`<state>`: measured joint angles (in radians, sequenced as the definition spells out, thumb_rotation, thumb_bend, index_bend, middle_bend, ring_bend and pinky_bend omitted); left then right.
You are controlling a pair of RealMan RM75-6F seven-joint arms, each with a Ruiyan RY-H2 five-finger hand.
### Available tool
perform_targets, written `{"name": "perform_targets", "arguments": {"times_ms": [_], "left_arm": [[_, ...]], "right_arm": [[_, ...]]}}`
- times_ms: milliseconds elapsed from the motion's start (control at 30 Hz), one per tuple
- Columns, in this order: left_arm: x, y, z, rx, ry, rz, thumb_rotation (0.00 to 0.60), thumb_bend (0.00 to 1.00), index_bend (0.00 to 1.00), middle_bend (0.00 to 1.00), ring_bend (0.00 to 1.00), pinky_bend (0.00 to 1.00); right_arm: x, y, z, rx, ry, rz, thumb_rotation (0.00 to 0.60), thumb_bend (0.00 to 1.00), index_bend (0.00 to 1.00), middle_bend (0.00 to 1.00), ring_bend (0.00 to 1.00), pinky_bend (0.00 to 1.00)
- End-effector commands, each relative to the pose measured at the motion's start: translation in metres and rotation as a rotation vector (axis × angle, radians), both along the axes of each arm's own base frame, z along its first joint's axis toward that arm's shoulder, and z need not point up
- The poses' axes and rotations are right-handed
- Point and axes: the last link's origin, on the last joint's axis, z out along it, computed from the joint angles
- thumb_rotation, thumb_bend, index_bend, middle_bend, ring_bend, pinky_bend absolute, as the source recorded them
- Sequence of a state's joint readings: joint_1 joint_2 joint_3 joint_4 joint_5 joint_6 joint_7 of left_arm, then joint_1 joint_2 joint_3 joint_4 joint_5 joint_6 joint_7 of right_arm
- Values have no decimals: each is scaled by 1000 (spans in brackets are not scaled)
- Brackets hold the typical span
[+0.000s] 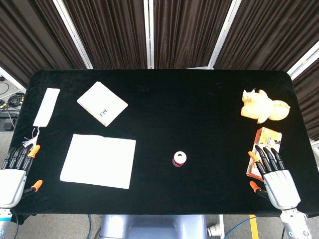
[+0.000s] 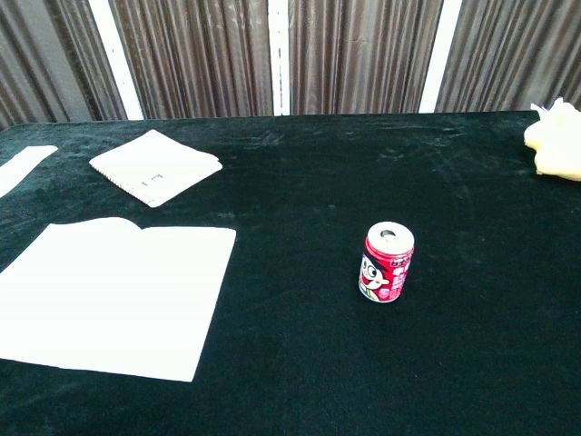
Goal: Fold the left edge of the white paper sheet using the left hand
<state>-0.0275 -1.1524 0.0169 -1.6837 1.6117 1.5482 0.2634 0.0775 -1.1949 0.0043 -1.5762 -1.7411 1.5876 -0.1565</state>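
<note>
The white paper sheet (image 1: 98,161) lies flat on the black table (image 1: 199,114) at the front left; the chest view shows the sheet (image 2: 109,295) at its lower left. My left hand (image 1: 14,177) hovers at the table's front left corner, left of the sheet and apart from it, fingers extended and holding nothing. At the front right corner, my right hand (image 1: 276,177) is open with fingers spread, just beside an orange box (image 1: 264,149). Neither hand shows in the chest view.
A white notebook (image 1: 102,103) lies behind the sheet, and a white strip with a tassel (image 1: 46,107) lies at the far left. A red can (image 1: 179,159) stands near the middle. A yellow plush toy (image 1: 261,106) sits at the right.
</note>
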Motion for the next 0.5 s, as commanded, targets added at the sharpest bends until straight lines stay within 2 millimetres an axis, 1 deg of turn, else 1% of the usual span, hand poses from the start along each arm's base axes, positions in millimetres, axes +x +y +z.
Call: {"name": "perform_targets", "arguments": {"times_ms": [33, 233, 400, 500], "left_arm": [[-1, 1, -2, -10, 6, 5, 600, 192, 0, 0, 0, 0], [-3, 1, -11, -50, 28, 21, 600, 192, 0, 0, 0, 0], [-6, 1, -25, -108, 66, 31, 600, 192, 0, 0, 0, 0], [-11, 2, -40, -166, 106, 42, 600, 192, 0, 0, 0, 0]], "right_arm": [[-1, 0, -1, 0, 4, -1, 600, 101, 119, 0, 0, 17], [0, 1, 0, -1, -5, 1, 600, 101, 118, 0, 0, 17], [1, 3, 2, -5, -17, 4, 600, 101, 119, 0, 0, 17], [2, 4, 4, -9, -25, 10, 600, 101, 119, 0, 0, 17]]}}
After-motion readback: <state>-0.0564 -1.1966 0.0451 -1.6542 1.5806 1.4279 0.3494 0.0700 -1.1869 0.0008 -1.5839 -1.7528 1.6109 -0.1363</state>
